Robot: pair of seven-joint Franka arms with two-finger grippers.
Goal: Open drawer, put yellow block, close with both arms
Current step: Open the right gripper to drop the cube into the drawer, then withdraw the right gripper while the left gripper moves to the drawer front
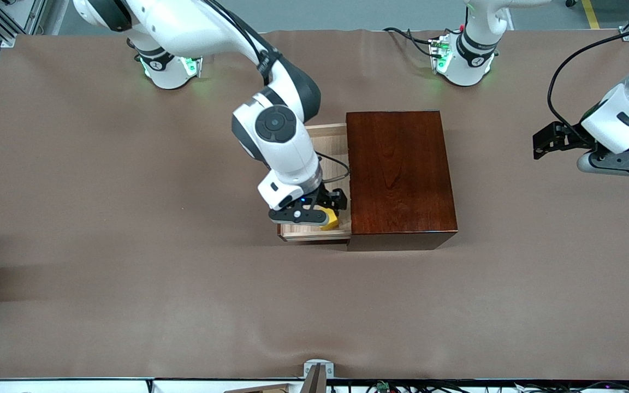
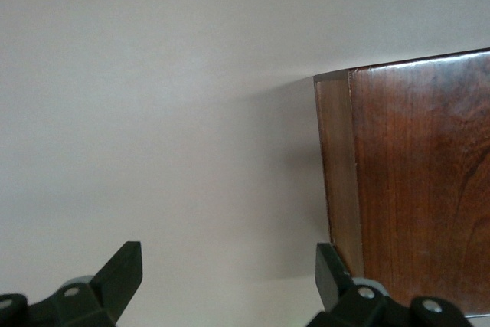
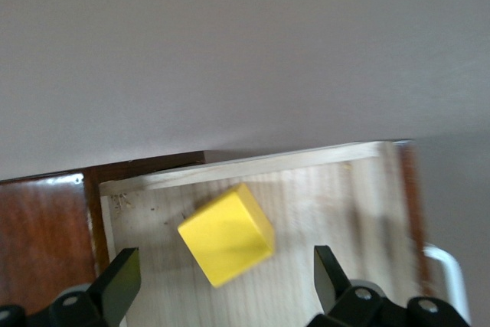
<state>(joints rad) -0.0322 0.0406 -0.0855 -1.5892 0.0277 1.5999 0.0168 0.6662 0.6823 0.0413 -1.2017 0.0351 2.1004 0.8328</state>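
Note:
The drawer (image 1: pixel 330 146) is pulled out of the dark mahogany box (image 1: pixel 399 174) toward the right arm's end of the table. The yellow block (image 1: pixel 332 219) is inside the drawer, in the part nearest the front camera, close to the box. My right gripper (image 1: pixel 306 214) hangs just over it, open and empty. The right wrist view shows the block (image 3: pixel 227 233) on the pale drawer floor (image 3: pixel 321 197) between my spread fingers, not touched, and the white handle (image 3: pixel 449 267). My left gripper (image 1: pixel 617 162) waits open over the table at the left arm's end, and its wrist view shows the box (image 2: pixel 421 174).
The brown table cover (image 1: pixel 129 245) spreads all round the box. The green-lit arm bases (image 1: pixel 170 68) stand along the table edge farthest from the front camera. A small grey fixture (image 1: pixel 318 371) sits at the edge nearest the camera.

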